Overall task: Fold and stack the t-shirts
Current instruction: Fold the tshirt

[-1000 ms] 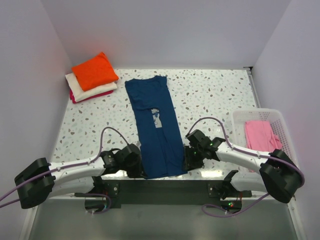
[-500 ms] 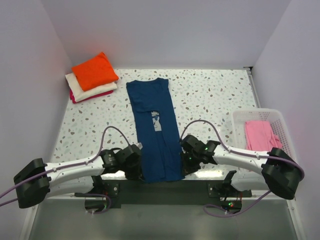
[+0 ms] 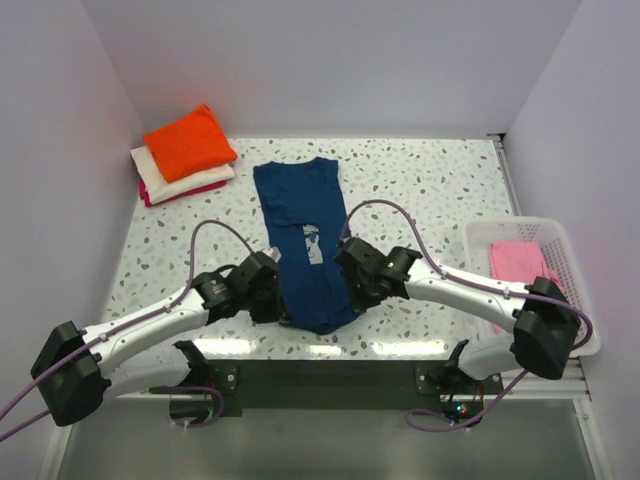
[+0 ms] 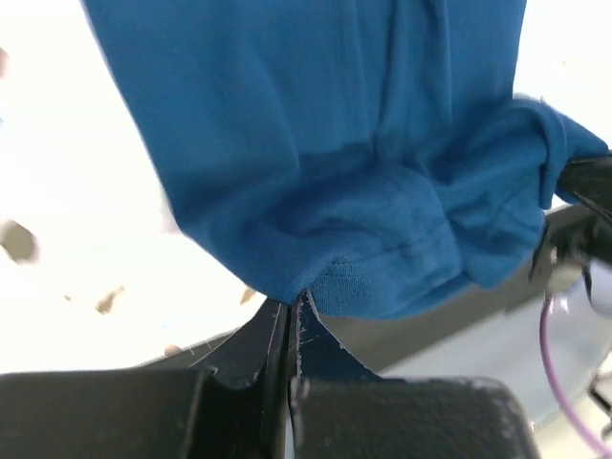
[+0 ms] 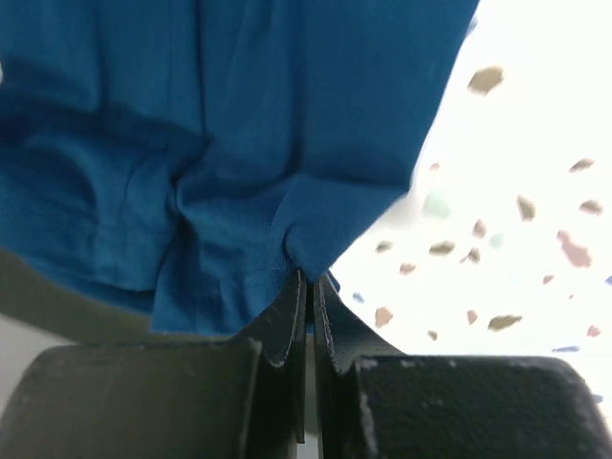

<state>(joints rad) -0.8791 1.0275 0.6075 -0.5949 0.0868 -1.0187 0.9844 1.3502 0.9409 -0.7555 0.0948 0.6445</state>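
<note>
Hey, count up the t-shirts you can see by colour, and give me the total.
Navy blue t-shirt: 1
Orange t-shirt: 1
Cream t-shirt: 1
Magenta t-shirt: 1
Pink t-shirt: 1
Total: 5

White slotted basket [image 3: 512, 224] on right side of table [image 3: 430, 185], near the right wall. Table white with dark speckles. Plain pale walls [image 3: 330, 60] on three sides.
</note>
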